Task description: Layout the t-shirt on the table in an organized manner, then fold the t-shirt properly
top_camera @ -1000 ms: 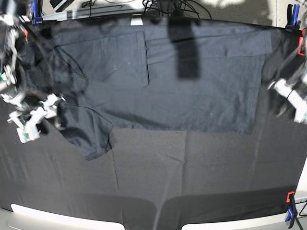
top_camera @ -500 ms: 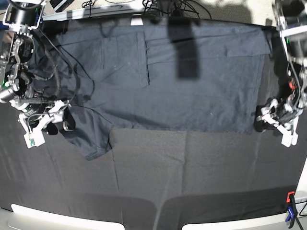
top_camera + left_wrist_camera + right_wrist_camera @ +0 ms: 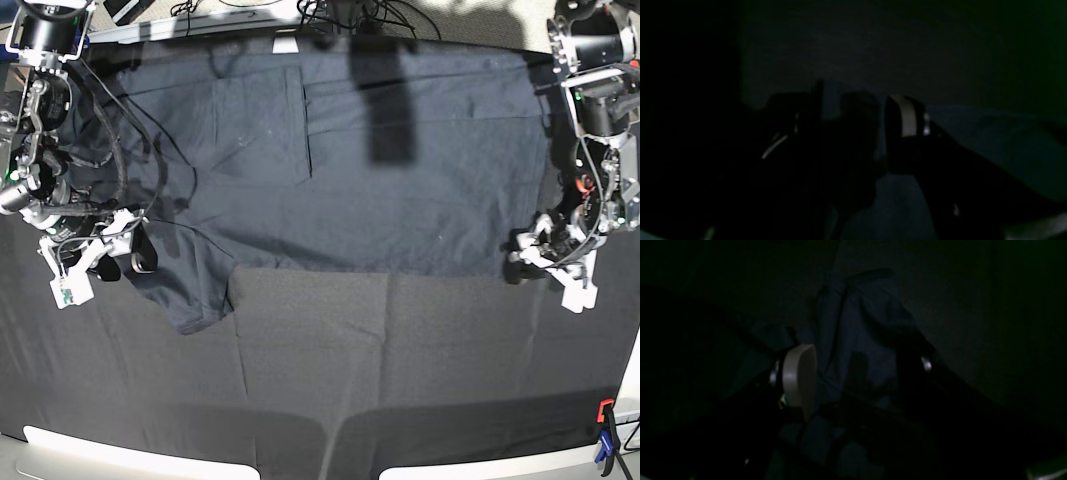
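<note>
T-shirt [image 3: 340, 170] (soft, creased charcoal) lies flat; both claws partly open, empty

One t-shirt [image 3: 340, 170] lies on one tabletop [image 3: 400, 380]. Two robot arms show, each ending in one claw: the left claw [image 3: 535, 258] and the right claw [image 3: 105, 262]. One red-and-blue clamp [image 3: 605, 440] sits at the near corner.
</note>
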Tool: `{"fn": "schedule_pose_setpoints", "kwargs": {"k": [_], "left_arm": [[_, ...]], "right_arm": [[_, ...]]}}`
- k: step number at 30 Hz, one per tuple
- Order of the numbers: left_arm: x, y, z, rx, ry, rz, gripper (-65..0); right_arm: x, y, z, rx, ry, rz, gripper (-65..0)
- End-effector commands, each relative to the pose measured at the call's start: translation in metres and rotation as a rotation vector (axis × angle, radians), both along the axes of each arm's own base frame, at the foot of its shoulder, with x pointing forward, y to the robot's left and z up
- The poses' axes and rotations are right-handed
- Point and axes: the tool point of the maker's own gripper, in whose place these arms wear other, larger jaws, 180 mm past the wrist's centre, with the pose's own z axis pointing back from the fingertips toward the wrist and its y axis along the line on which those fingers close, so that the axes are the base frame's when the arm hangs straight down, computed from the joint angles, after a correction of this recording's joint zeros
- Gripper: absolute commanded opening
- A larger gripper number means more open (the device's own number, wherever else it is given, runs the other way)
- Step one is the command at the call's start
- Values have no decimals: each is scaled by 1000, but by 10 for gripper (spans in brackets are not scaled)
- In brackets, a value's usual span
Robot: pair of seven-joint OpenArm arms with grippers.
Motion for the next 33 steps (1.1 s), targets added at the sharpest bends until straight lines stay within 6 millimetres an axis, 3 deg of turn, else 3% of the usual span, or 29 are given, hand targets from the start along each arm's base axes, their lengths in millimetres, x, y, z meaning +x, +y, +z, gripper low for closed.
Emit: {"fn": "schedule_pose_setpoints", "kwargs": {"k": [1,7,14,22,33], "left_arm": [[4,3,7,13,-6,-10,-373],[-2,1,1,20,36,-29,-648],[-6,0,-3,25,64,-41,-650],[-6,0,-3,25,64,-41,-650],[-6,0,-3,26,64,-41,-650]], "right_arm": [[9,-3,19,-2,-68,1,-281],[20,-14,30,-73,-163,-23,-281],[47,-41,16,-48,-102,-96,-281],[71,-71,-40,-49,225,-136,-281],[77,-74,-78,-148,438,-91,-281]]}}
